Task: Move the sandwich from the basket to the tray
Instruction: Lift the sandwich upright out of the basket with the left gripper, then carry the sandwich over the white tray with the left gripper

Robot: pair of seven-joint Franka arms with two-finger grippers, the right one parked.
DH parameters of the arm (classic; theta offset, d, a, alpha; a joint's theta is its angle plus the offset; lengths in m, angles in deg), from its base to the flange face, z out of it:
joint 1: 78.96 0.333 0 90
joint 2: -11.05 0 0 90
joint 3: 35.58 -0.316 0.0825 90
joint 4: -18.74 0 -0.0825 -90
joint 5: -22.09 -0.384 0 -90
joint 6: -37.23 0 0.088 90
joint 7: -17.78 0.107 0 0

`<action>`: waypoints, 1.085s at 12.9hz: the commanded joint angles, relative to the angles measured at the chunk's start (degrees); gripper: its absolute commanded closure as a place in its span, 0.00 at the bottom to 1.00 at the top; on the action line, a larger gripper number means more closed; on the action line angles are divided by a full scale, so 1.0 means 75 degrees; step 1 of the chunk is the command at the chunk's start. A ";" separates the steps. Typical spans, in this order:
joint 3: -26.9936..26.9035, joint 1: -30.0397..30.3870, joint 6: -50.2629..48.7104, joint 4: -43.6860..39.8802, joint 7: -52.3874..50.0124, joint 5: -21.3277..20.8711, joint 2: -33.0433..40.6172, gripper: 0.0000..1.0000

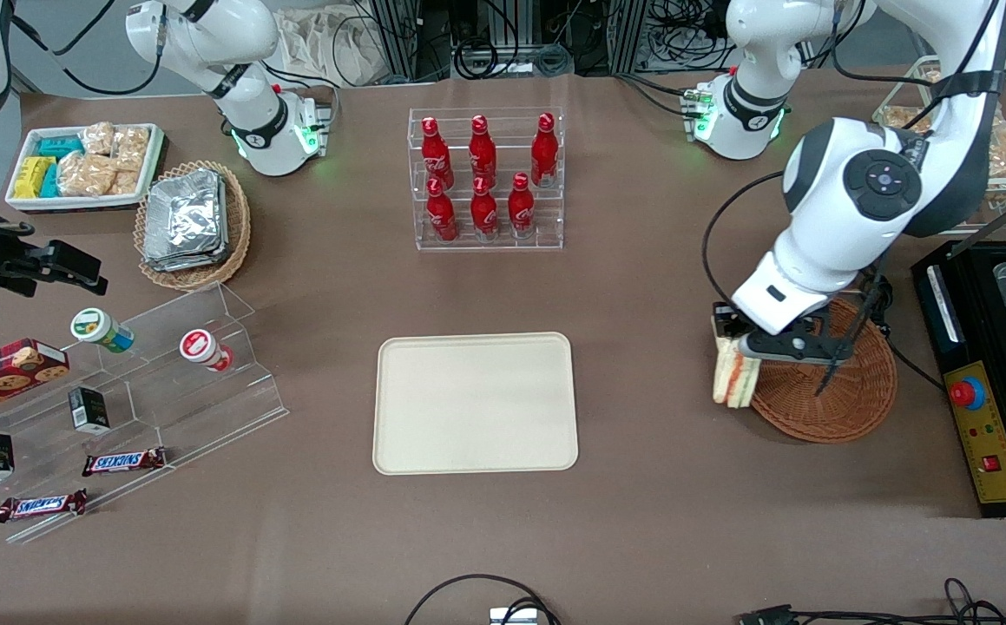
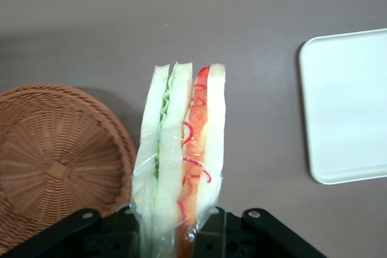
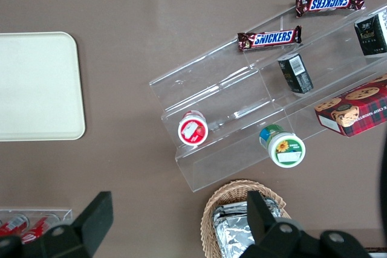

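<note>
My left gripper (image 1: 741, 347) is shut on the wrapped sandwich (image 1: 735, 375), a wedge of white bread with red-orange and green filling, and holds it in the air at the rim of the brown wicker basket (image 1: 841, 395), on the side toward the tray. In the left wrist view the sandwich (image 2: 181, 161) hangs edge-on from the gripper (image 2: 178, 234) over the brown table, with the basket (image 2: 57, 161) beside it and the tray (image 2: 347, 107) farther off. The basket looks empty. The cream tray (image 1: 475, 403) lies flat at the table's middle and holds nothing.
A clear rack of red bottles (image 1: 485, 178) stands farther from the front camera than the tray. A black control box with a red button (image 1: 980, 408) sits beside the basket at the working arm's end. A clear stepped shelf with snacks (image 1: 121, 408) lies toward the parked arm's end.
</note>
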 commanded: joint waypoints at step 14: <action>-0.0010 -0.3218 -0.0639 -0.4412 -0.3787 -0.2151 -0.4606 0.79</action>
